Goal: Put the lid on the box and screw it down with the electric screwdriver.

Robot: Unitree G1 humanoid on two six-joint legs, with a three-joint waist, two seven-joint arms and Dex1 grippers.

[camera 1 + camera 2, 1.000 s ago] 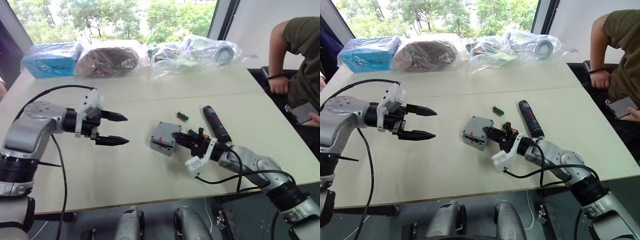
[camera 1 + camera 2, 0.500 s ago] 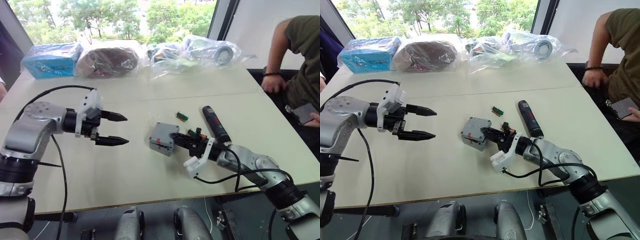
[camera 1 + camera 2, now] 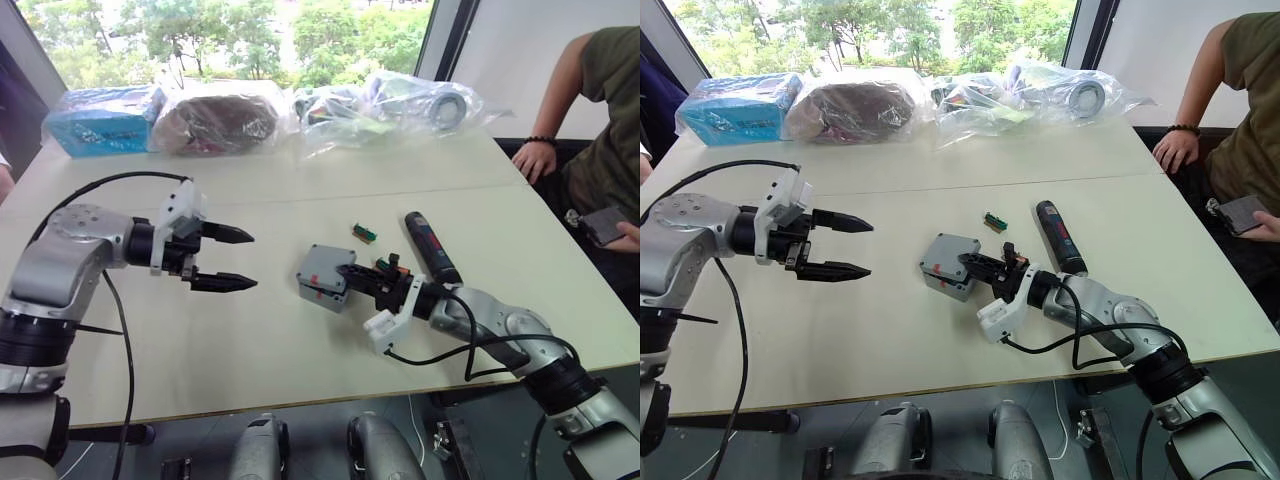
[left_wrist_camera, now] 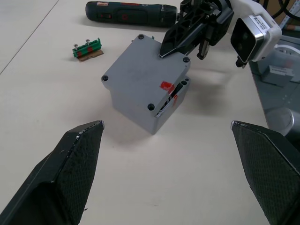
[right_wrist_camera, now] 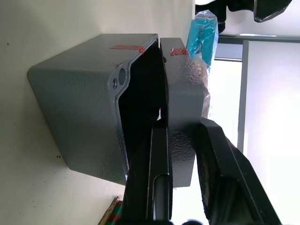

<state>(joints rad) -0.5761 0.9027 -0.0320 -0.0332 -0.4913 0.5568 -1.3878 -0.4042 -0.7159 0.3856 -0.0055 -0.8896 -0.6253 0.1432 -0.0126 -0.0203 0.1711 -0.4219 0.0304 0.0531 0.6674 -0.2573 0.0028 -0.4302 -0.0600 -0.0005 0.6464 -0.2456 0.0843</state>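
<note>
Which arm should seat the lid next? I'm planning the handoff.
The right. The right gripper is shut on the lid, holding it tilted, partly open on the box. The left gripper hovers open, well clear.

head: down over table (image 3: 300, 330) | wrists: near box (image 4: 145, 91)

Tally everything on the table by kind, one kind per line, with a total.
Grey box: 1
Grey lid: 1
Electric screwdriver: 1
Green-and-red blocks: 2
Clear plastic bags along the far edge: 4
Total: 9
</note>
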